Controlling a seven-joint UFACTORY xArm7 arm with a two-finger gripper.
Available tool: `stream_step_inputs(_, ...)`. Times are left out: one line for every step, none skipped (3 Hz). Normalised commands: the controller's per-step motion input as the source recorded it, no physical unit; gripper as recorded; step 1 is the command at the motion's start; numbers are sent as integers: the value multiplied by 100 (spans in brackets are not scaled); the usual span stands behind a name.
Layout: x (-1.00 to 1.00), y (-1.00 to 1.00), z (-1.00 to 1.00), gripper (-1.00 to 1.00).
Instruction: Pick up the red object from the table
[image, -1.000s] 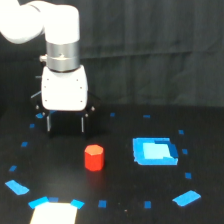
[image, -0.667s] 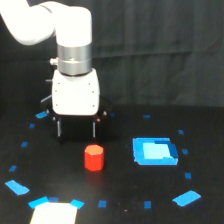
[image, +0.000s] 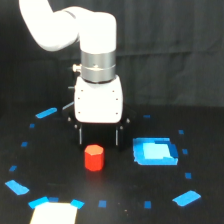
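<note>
Beside red object (image: 93, 157): blue patch (image: 155, 151); hand (image: 98, 137) behind.

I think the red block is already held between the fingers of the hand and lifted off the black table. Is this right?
Not quite. The red block is not held or lifted: it stands on the black table, in front of and below the open fingers of the hand, as the exterior view shows.

Gripper (image: 99, 142) seemingly nearer red object (image: 93, 157)
</note>
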Motion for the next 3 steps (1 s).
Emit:
stream_step_inputs(59,-58,-100,-59)
stream_step_inputs(-41,-28,-13,1)
stream_step_inputs(-63,-54,-15,80)
